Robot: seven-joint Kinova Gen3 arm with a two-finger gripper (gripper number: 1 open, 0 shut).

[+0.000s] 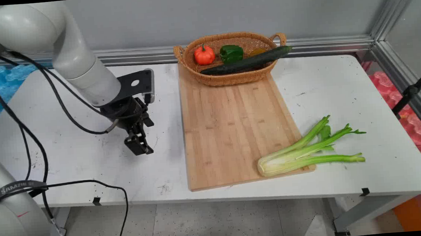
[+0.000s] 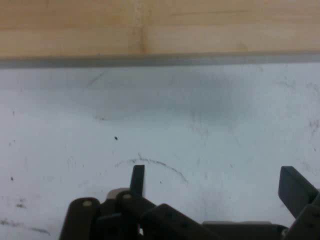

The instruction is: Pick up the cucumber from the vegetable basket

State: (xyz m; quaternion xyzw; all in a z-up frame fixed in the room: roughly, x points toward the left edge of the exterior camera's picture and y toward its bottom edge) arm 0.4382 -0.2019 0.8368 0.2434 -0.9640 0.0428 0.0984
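Main view: the gripper (image 1: 139, 145) was seen low over bare white table (image 1: 87, 156), left of the wooden cutting board (image 1: 229, 127), nothing held, nothing touched. Hand view: the two fingers (image 2: 137, 179) were seen set wide apart, with only scuffed tabletop (image 2: 175, 125) between them and the board edge (image 2: 160, 30) running across the top of the picture. The cutting board was laid lengthwise at table centre. A wicker basket (image 1: 230, 79) was seen at the board's far end, resting partly on it, with an orange-red pumpkin-shaped vegetable (image 1: 204, 55), a green bell pepper (image 1: 231, 53) and a long dark cucumber (image 1: 247, 61) inside; the cucumber was laid diagonally with its tip over the basket's right rim. Something brownish was glimpsed behind the cucumber, not identifiable. A celery bunch (image 1: 305, 152) was found at the board's near right corner, root end on the wood, stalks and leaves out over the table to the right, well apart from the gripper
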